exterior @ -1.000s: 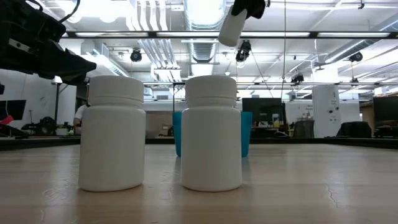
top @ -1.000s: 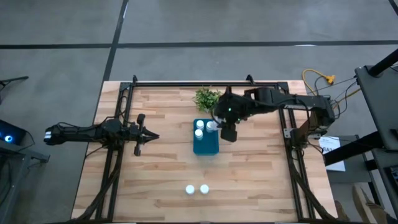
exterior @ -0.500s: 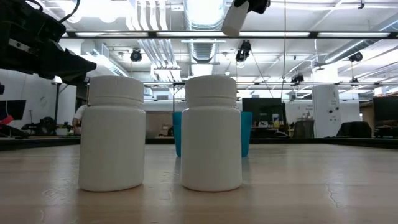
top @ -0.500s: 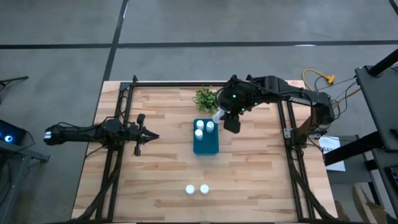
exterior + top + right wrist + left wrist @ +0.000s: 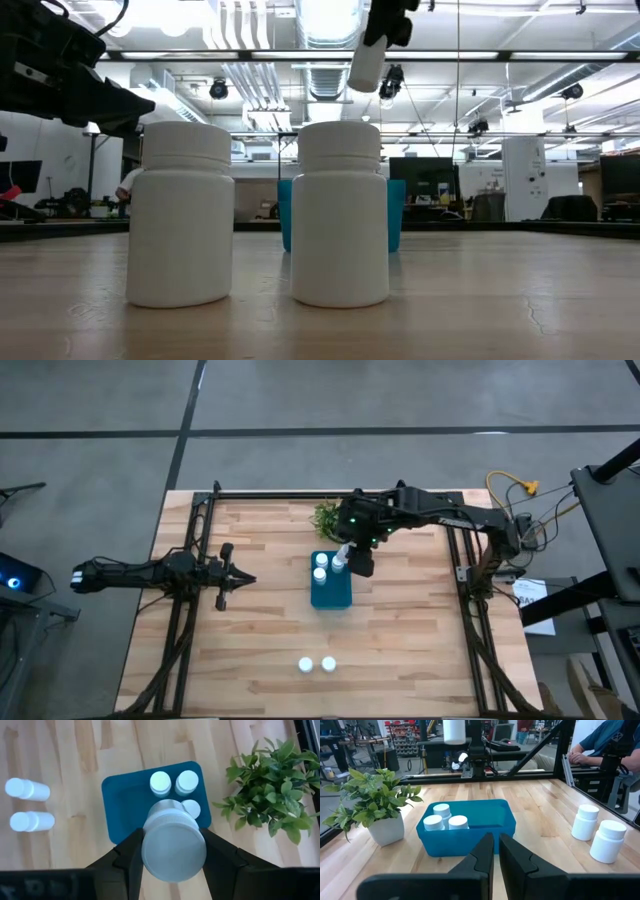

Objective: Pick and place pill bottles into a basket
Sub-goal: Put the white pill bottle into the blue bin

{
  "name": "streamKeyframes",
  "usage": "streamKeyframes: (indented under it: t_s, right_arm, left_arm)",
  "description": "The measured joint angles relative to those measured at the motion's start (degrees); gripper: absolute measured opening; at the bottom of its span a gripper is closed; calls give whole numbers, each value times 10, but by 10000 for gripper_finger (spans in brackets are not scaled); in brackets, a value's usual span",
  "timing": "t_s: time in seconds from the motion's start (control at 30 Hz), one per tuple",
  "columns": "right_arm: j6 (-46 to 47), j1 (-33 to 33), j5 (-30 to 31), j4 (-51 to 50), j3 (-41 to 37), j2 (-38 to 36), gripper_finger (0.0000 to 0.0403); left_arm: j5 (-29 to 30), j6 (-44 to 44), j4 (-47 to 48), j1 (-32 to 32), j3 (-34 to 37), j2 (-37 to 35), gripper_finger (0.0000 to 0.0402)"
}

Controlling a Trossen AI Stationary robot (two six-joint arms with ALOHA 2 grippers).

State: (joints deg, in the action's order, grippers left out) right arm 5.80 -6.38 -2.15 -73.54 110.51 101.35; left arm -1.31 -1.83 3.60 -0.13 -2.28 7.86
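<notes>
In the high view, the right arm's dark two-finger gripper [image 5: 352, 555] reaches in from the right of the frame to just above centre, over the upper end of the teal-blue rectangular plastic basket [image 5: 331, 592] with rounded corners. Its fingers [image 5: 131, 855] are clamped on either side of a small white cylindrical pill bottle [image 5: 173, 846] with a round white cap. In the low view that held bottle [image 5: 367, 63] hangs high in the upper middle of the frame, its long axis tilted off vertical, lower end leaning to the picture's left. The right wrist view looks down along its axis onto one round end.

Three more white capped bottles [image 5: 445, 819] stand upright inside the basket, clustered at the end nearest the small green leafy plant in a white pot [image 5: 375, 807]. In the high view the basket's long axis runs top to bottom.

Two further white bottles [image 5: 316, 664] stand upright side by side, close together, on the pale wooden slatted table [image 5: 260, 630] at the lower centre of the high view, well apart from the basket.

The left arm's dark gripper [image 5: 245, 578] waits at the left centre of that view, fingers [image 5: 487, 852] closed together on nothing.

No label or writing can be read on any bottle.
</notes>
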Motion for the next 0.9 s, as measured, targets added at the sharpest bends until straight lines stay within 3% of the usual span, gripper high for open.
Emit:
streamKeyframes:
  t_s: [0.57, 0.9]
  right_arm:
    - [-31, -7, -13, 0, 4, 115, 146]
    - [-36, -6, -23, 38, -20, 117, 146]
  left_arm:
    - [0, 0, 0, 0, 0, 4, 11]
    - [0, 2, 4, 0, -1, 4, 11]
